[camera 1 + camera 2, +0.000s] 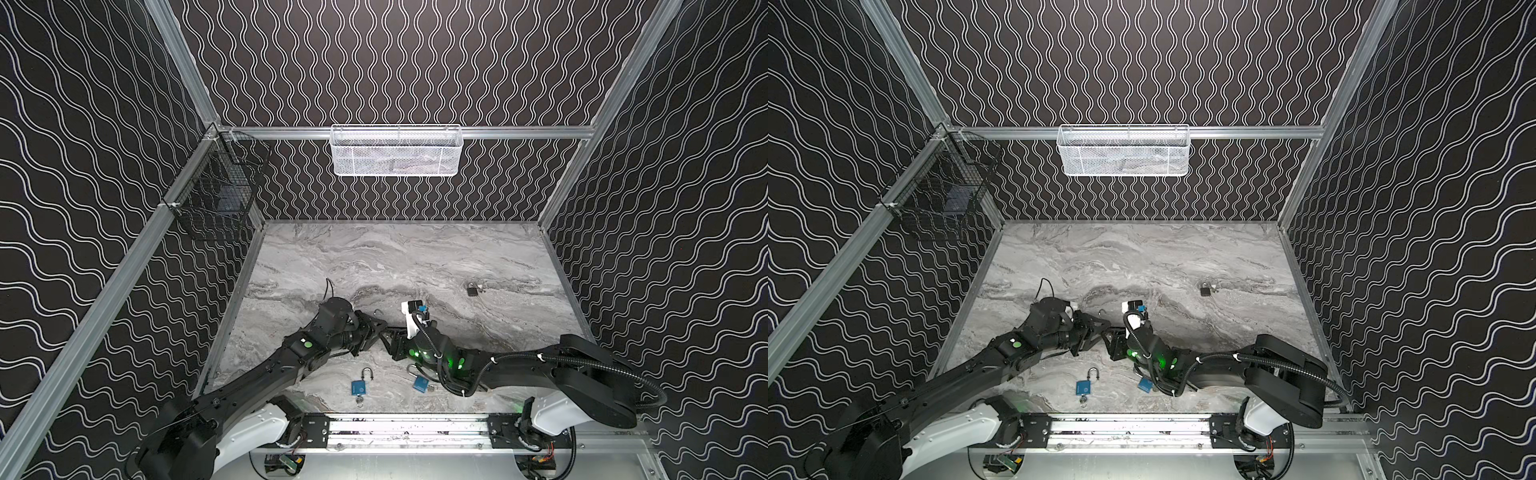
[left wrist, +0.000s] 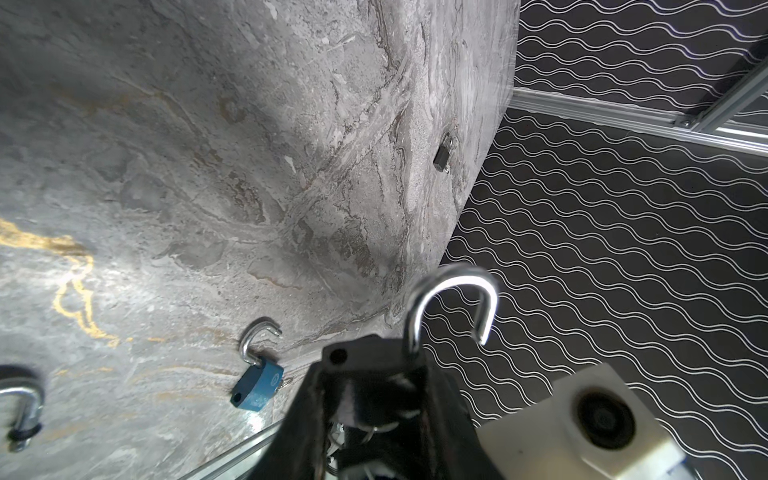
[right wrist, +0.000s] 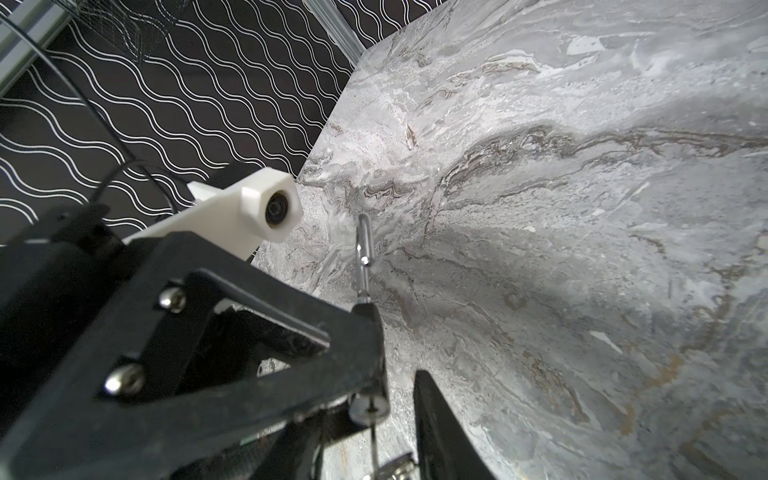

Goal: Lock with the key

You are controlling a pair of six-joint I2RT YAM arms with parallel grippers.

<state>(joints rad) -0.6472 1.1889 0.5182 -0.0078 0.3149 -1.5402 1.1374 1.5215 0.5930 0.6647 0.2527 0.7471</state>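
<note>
You had the lock (image 3: 369, 409) pinched in the left gripper (image 1: 383, 331), near the middle of the table (image 1: 415, 257) and a little toward 6 o'clock. Its shackle (image 2: 453, 291) stood open, pointing toward 12. The right gripper (image 1: 395, 340) stood nose to nose with it on the 4 o'clock side. Those jaws were spread, not closed on anything, though the right wrist view showed only one finger (image 3: 440, 428) beside the keyway. What looked like the key (image 3: 374, 436) hung from the keyway down to a ring (image 3: 392, 465). Whether it was seated was unclear.

To do this step well, you needed the left grip firm, so the body could not twist. You needed to take the key squarely by its head, in line with the keyway, and turn about that axis only, with no sideways drag. The shackle probably needed pressing home, so room at 12 o'clock mattered. The blue lock (image 1: 358, 386) and its twin (image 1: 420, 383) at 6 o'clock, and the black lock (image 1: 471, 290) at 2, were best left alone.
</note>
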